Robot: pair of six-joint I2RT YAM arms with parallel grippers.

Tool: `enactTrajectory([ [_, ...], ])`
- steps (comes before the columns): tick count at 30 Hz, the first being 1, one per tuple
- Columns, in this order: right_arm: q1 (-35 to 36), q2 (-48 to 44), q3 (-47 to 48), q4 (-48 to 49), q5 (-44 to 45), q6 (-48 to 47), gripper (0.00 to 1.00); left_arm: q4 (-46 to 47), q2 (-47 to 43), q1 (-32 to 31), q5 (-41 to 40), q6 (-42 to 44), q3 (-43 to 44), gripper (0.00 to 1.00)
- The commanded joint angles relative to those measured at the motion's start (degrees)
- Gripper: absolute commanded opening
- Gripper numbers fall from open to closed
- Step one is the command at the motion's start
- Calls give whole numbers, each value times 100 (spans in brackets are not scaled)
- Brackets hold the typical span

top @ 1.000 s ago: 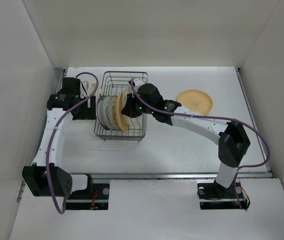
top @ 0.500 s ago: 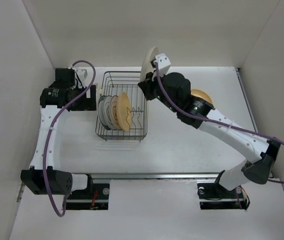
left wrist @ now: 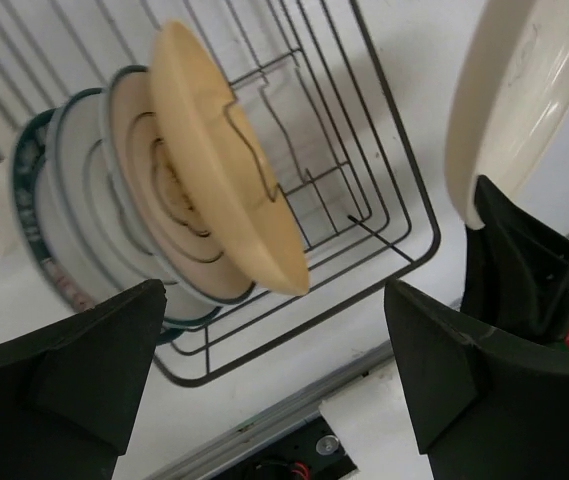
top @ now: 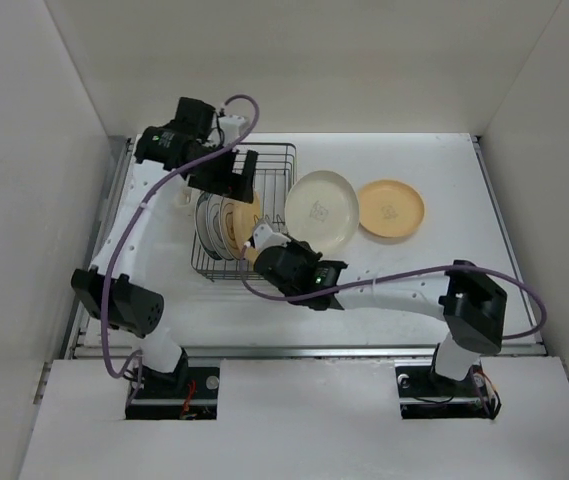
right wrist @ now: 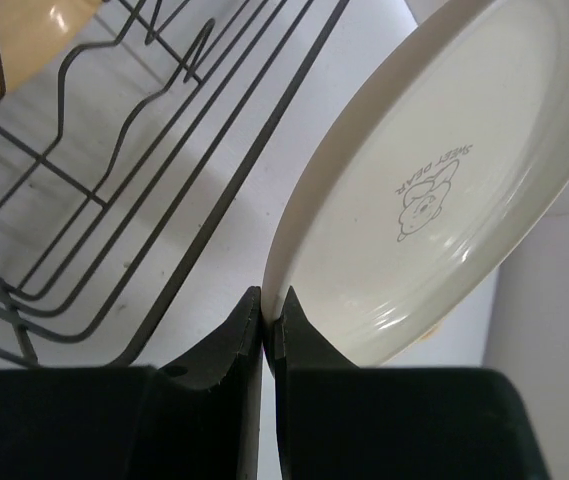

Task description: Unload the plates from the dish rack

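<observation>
The dark wire dish rack [top: 274,165] stands at the table's back left and holds several upright plates [top: 222,222]: a tan-orange one [left wrist: 214,190] in front, white ones with green-grey rims [left wrist: 69,200] behind. My right gripper [top: 282,243] is shut on the rim of a cream plate [top: 321,209], held tilted just right of the rack; the right wrist view shows the jaws [right wrist: 272,310] pinching the rim of that plate [right wrist: 444,190]. My left gripper [top: 232,178] hovers open and empty above the rack, fingers [left wrist: 84,360] wide apart.
A tan-orange plate [top: 391,208] lies flat on the table right of the cream plate. The rack's right half shows bare divider prongs [right wrist: 114,170]. White walls close in the table at the left, back and right.
My right arm lifted the cream plate out of the rack, swung it up and brought it down to the rack's right. My left arm moved from the rack's left to above it.
</observation>
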Motion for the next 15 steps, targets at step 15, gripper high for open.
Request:
enactTrajectory([
  [15, 806, 310, -65, 443, 1168, -718, 0, -147, 1022, -1401, -854, 316, 806, 88],
])
